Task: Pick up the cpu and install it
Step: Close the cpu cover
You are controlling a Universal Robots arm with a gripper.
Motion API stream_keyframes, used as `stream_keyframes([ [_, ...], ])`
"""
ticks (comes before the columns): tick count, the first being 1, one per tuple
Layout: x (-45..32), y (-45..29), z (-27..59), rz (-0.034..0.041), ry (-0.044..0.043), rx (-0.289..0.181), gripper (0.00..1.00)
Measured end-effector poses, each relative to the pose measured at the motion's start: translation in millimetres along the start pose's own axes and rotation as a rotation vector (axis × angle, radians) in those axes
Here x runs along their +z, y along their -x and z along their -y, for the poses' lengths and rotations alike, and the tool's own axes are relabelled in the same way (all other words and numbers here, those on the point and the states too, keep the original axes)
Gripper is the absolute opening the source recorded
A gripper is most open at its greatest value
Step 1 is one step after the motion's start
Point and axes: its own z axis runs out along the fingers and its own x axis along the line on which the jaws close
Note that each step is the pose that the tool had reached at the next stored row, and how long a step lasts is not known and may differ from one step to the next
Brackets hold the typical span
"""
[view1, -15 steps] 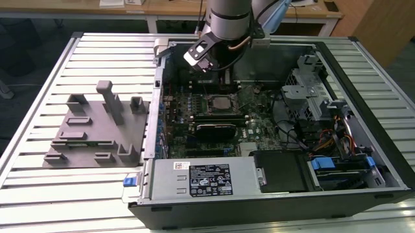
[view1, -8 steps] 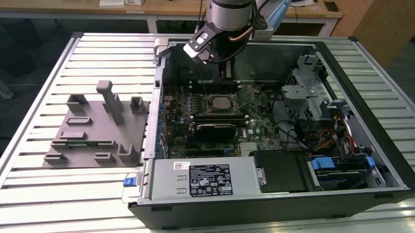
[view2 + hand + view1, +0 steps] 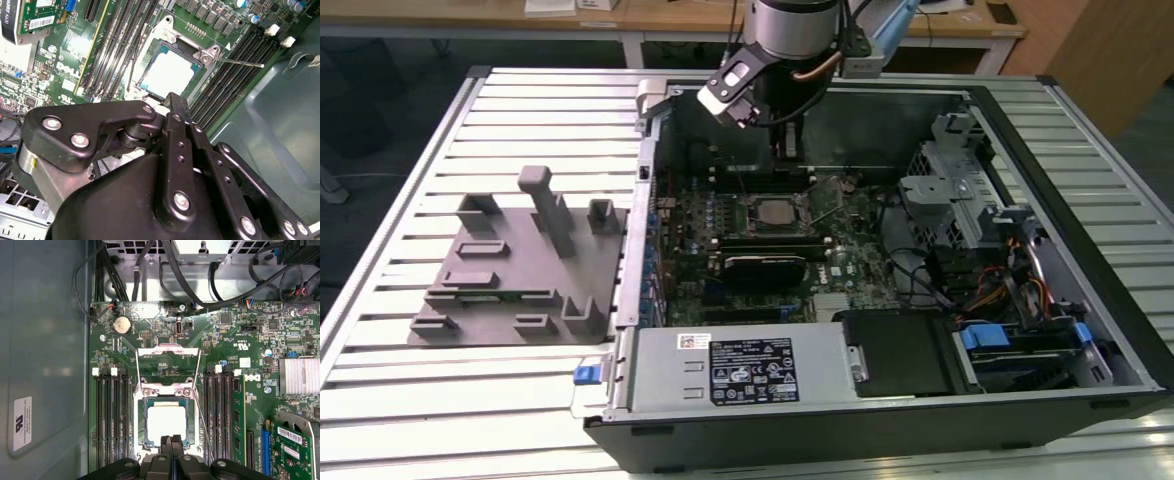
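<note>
Hangs low with gripper (image 3: 172,440) shut tight, holding nothing. Shows cpu (image 3: 166,422) lying flat in its socket (image 3: 141,425), just under the gripper tips. Looks set in place, but not clamped yet, with lid (image 3: 167,354) open just past it.

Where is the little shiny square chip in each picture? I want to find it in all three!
Exterior view: the cpu sits mid-board inside the open case.
First wrist view: the cpu is the pale square just beyond the gripper.
Second wrist view: the cpu lies between the memory slots, beyond the gripper.
Shared landmark: the socket frame around it.
</note>
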Motion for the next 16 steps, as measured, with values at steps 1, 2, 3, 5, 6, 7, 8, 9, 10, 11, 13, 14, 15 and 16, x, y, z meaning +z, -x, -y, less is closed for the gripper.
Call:
stream_keyframes([
  [1,0.0,0.0,0.0,0.0,0.0,0.0,0.11],
  [2,0.0,0.0,-0.2,0.0,0.0,0.0,0.11],
  [3,-0.1,0.0,-0.6,0.0002,-0.0002,0.0,0.11],
  [5,0.0,0.0,-1.6,0.0001,-0.0001,0.0,0.11],
  [6,0.1,-0.1,-2.1,0.0001,-0.0001,0.0,0.11],
  [7,0.1,-0.1,-2.5,0.0,0.0,0.0,0.11],
  [8,0.1,-0.1,-3.0,0.0001,-0.0001,0.0,0.11],
  [9,0.1,-0.1,-3.5,0.0,-0.0001,0.0,0.11],
  [10,0.2,-0.1,-4.0,0.0,0.0,0.0,0.11],
  [11,0.2,-0.1,-4.5,0.0,-0.0001,0.0,0.11],
  [13,0.2,-0.2,-5.4,0.0,0.0,0.0,0.11],
  [14,0.2,-0.2,-5.9,0.0,0.0,0.0,0.11],
  [15,0.3,-0.2,-6.4,0.0,0.0,0.0,0.11],
  [16,0.3,-0.2,-6.9,0.0,0.0,0.0,0.11],
])
